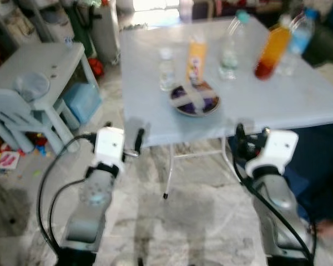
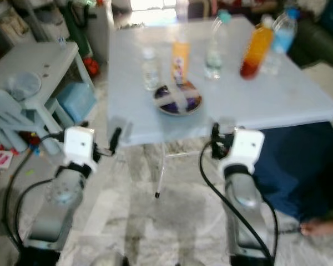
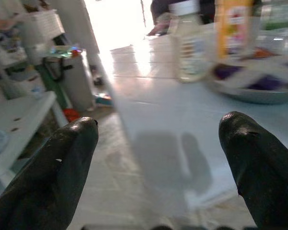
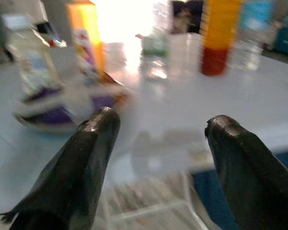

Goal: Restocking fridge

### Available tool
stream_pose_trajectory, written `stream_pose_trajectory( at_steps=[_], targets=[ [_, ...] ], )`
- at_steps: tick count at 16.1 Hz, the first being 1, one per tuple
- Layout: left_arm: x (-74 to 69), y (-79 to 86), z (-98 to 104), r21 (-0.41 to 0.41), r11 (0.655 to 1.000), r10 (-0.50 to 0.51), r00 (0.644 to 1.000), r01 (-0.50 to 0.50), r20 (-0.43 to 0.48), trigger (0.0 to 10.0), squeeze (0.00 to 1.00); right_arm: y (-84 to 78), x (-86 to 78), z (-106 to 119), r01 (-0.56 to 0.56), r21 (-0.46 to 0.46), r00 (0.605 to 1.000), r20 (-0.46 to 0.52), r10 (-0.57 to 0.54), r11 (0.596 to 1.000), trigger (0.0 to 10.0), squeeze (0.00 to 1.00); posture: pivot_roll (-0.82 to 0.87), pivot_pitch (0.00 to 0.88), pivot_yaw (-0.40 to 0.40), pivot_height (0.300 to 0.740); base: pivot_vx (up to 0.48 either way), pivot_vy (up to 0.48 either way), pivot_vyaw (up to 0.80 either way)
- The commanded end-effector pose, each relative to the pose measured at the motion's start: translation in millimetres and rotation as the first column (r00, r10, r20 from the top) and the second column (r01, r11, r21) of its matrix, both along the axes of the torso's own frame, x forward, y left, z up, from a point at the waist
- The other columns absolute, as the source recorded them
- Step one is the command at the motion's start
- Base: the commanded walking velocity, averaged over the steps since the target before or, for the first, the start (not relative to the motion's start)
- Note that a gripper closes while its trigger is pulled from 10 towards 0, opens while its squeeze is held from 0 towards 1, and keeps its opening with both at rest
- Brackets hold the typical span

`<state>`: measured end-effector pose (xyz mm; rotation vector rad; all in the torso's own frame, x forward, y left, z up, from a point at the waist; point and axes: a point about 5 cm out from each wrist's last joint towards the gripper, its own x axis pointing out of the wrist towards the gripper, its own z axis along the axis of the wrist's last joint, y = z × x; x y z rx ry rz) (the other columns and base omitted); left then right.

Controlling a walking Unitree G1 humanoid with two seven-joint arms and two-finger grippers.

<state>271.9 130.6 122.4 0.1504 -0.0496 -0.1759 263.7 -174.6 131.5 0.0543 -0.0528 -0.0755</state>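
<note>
Both grippers, left (image 3: 158, 158) and right (image 4: 158, 143), hang with fingers spread apart, holding nothing, just short of the table (image 1: 299, 94) carrying bottles (image 1: 273, 49) and a plate (image 1: 195, 101).

A pale blue square folding counter (image 1: 299, 100) stands ahead on the grey marbled floor (image 1: 183, 216). Near its front edge lies a round purple-patterned plate (image 1: 195, 100). Just behind the plate stands a slim orange-and-yellow carton (image 1: 196, 60), with a small clear bottle (image 1: 166, 69) to the left of it. To the right of the carton stands a clear water bottle with a teal cap (image 1: 232, 47), then a tall bottle of orange drink (image 1: 272, 49), and a clear bottle with a blue label (image 1: 298, 40) just beyond that. Left of the counter stands a low pale plastic table (image 1: 44, 61), with a pale plastic chair (image 1: 14, 113) in front of it and a light blue box (image 1: 82, 101) beneath.
</note>
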Motion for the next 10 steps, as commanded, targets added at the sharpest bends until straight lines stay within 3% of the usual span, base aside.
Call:
stream_pose_trajectory(
  at_steps=[1,5,10],
  targets=[
    [-0.9,8.0,-1.3,0.01,1.0,0.022,1.0,-0.022,-0.008,10.0,0.0,6.8,0.9,0.1,-0.024,0.011,1.0,-0.006,0.024,1.0,10.0,0.0,0.04,0.045,0.031,0.74,0.454,0.0,0.0],
    [-0.2,8.0,-1.6,0.011,1.0,0.024,1.0,-0.024,-0.007,10.0,0.0,2.8,4.8,0.1,-0.025,0.042,1.0,-0.018,0.026,0.999,10.0,0.0,0.04,0.042,0.029,0.74,0.454,0.0,0.0],
    [-2.7,19.7,-2.9,0.03,0.995,0.093,0.996,-0.093,0.001,10.0,0.0,5.4,11.0,-6.2,-0.017,-0.015,0.997,-0.07,0.016,1.0,10.0,0.0,0.04,0.041,0.027,0.74,0.0,0.0,0.0]
  ],
)
